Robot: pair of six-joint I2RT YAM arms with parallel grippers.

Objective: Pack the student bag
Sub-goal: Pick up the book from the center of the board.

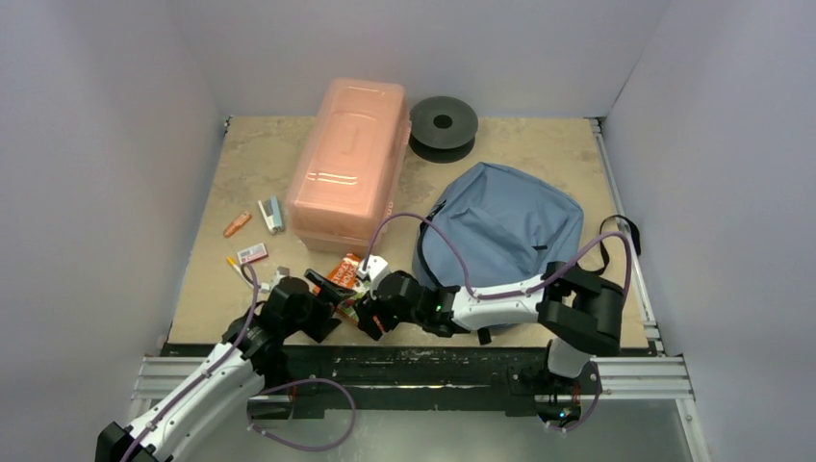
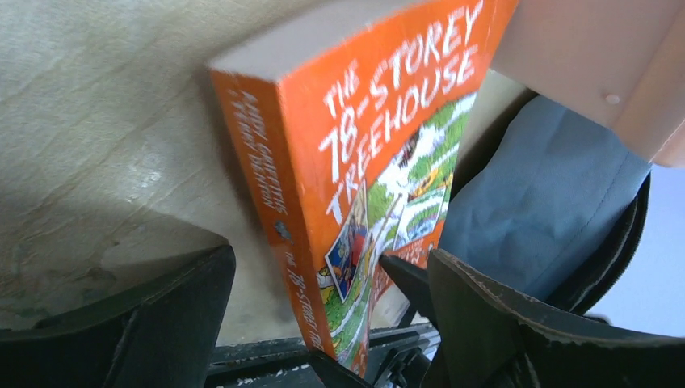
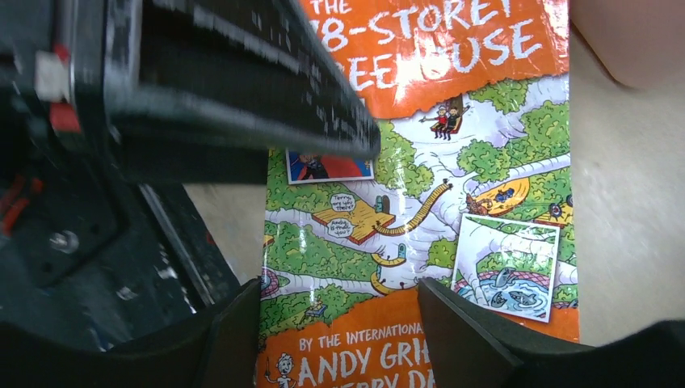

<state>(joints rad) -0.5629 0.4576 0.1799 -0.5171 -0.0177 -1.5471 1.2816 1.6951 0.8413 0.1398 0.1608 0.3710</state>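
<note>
both arms reach to one spot just in front of the pink box's [image 1: 348,164] near end, where the book [image 1: 344,272], "the 78-storey treehouse", sits. the left arm comes up from the side of the box away from the bag, elbow low, wrist angled toward the box. the left claw [image 2: 331,323] is spread, one finger [image 2: 161,323] on each side of the orange spine, and i can see a strip of bare desk [image 1: 250,164] between that finger and the spine. in the left wrist view the book looks tipped up on edge, its cover facing the bag's side.

the right arm is folded low, its forearm running almost level from the bag's side toward the box's near end, its wrist close against the left arm's. the right claw [image 3: 339,339] is apart too, its fingers framing the lower part of the cover; i cannot tell whether they touch it.

the student bag [image 1: 505,231] lies flat on the desk just right of the pink box's near half, with its black straps trailing on the side away from the box. a black spool [image 1: 443,123] sits at the box's far right corner.
</note>
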